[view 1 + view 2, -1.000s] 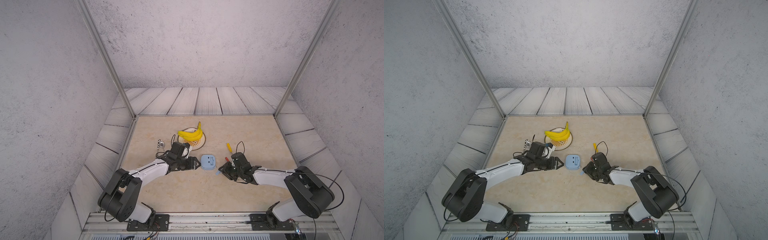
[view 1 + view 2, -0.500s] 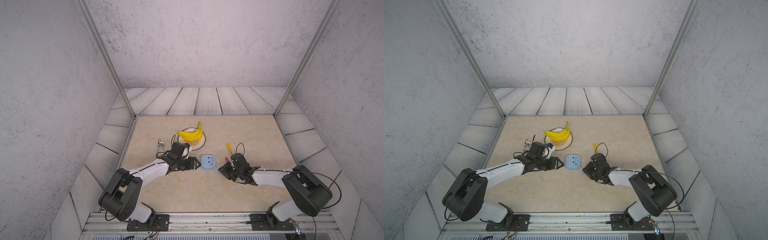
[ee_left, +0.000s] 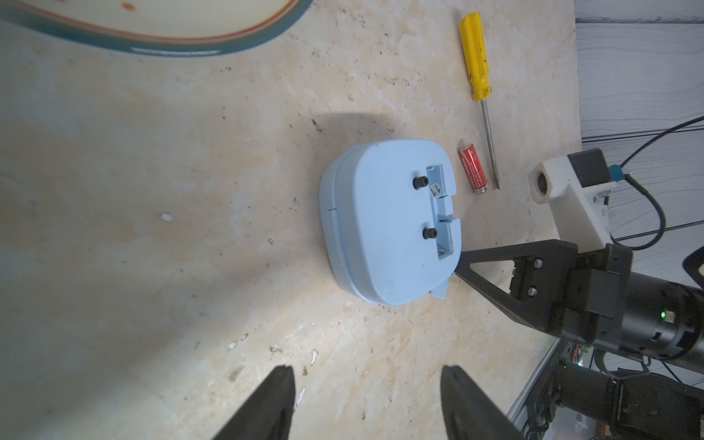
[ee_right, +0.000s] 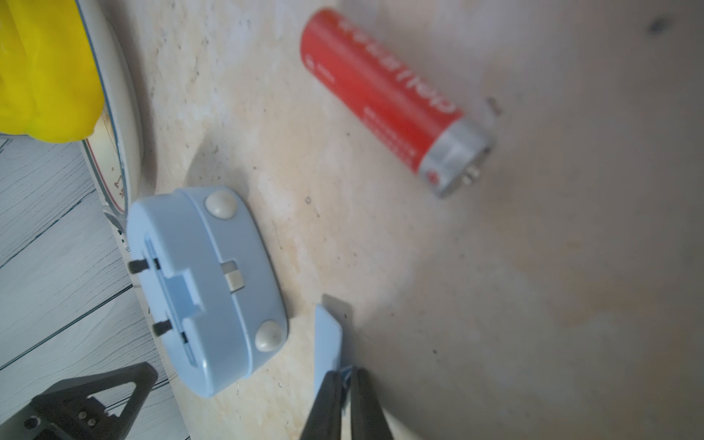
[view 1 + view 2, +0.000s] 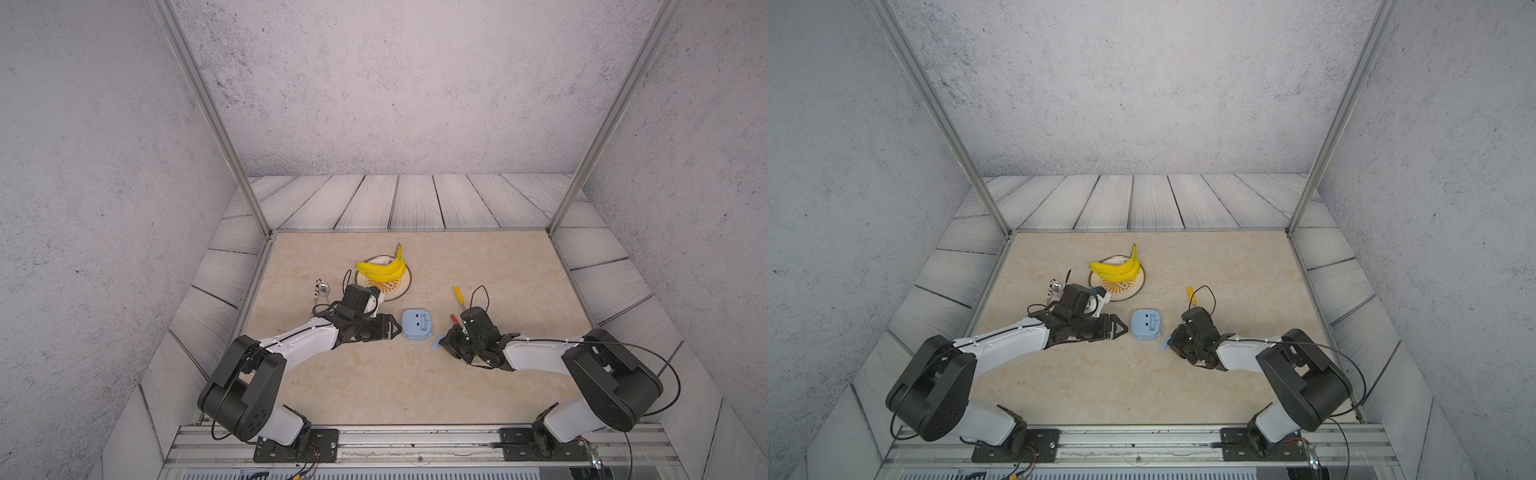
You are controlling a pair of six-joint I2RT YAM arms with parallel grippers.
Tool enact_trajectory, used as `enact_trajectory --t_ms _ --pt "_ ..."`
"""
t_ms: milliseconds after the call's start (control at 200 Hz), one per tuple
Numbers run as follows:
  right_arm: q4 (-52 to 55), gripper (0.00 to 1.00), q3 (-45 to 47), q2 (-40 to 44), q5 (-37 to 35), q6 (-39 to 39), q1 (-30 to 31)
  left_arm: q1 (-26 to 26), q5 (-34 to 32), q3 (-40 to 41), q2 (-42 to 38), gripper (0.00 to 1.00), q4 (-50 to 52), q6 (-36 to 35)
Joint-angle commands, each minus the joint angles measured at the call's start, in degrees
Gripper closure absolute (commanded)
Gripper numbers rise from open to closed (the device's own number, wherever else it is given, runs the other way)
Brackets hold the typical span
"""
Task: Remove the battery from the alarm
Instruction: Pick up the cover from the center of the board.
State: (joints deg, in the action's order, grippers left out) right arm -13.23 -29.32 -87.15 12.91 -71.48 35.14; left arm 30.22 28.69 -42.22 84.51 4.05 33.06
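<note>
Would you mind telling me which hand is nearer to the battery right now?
Right. The right hand, shut on a blue cover, sits close to the battery; the left hand is open on the far side of the alarm from it.

Left gripper (image 3: 367,375), black triangular fingers parted, lies low just beside the light-blue rounded-square alarm (image 5: 417,325). Right gripper (image 4: 346,377), on the alarm's opposite side, pinches a thin light-blue plastic cover (image 4: 327,339) between closed jaws.
</note>
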Motion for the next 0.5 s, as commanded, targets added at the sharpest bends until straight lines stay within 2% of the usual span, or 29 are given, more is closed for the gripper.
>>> enact_trajectory --t_ms 0,110,310,490 --pt "3.3 0.92 -0.2 0.7 -1.8 1.6 0.3 -0.3 -0.1 0.5 0.5 0.33 -0.1 -0.1" --pt "5.8 0.97 -1.4 2.0 -2.3 4.2 0.3 -0.3 -0.1 0.4 0.4 0.33 -0.1 0.0" --pt "14.1 0.99 -5.3 5.3 -3.9 11.8 0.3 -0.3 0.3 0.1 0.1 0.33 -0.1 0.1" --pt "24.3 1.00 -11.9 6.5 -2.8 24.7 0.2 -0.4 2.4 -0.5 -0.2 0.33 -0.7 0.2"
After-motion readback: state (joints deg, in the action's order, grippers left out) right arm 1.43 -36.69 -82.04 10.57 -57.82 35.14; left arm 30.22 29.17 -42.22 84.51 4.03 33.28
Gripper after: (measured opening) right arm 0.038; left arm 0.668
